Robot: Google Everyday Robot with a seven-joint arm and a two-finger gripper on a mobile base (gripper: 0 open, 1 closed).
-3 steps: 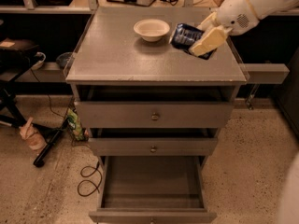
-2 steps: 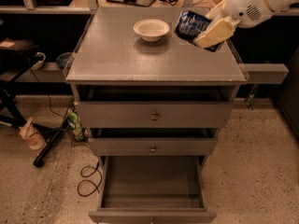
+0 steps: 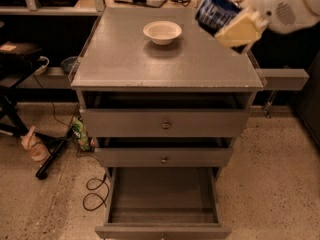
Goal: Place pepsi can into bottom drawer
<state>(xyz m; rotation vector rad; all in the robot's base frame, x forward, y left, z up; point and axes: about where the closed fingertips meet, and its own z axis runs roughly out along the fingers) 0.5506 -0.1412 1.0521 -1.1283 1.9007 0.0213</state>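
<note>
The pepsi can (image 3: 216,13), dark blue with white markings, is tilted and held in the air above the back right of the cabinet top. My gripper (image 3: 231,28) is shut on the pepsi can, its cream-yellow fingers (image 3: 239,29) wrapped over the can's right side, with the white arm reaching in from the upper right. The bottom drawer (image 3: 162,231) is pulled out at the foot of the cabinet and its inside shows no objects. The can is well above and behind the drawer.
A cream-white bowl (image 3: 162,32) stands on the grey cabinet top (image 3: 125,64). The two upper drawers (image 3: 165,125) are slightly ajar. Cables, a bag and a green packet (image 3: 80,133) lie on the speckled floor at the left. A grey shelf (image 3: 285,78) juts out right.
My gripper has lifted the can up off the cabinet top and carried it higher and slightly back. The view has not drawn closer. The bowl and drawers have not moved.
</note>
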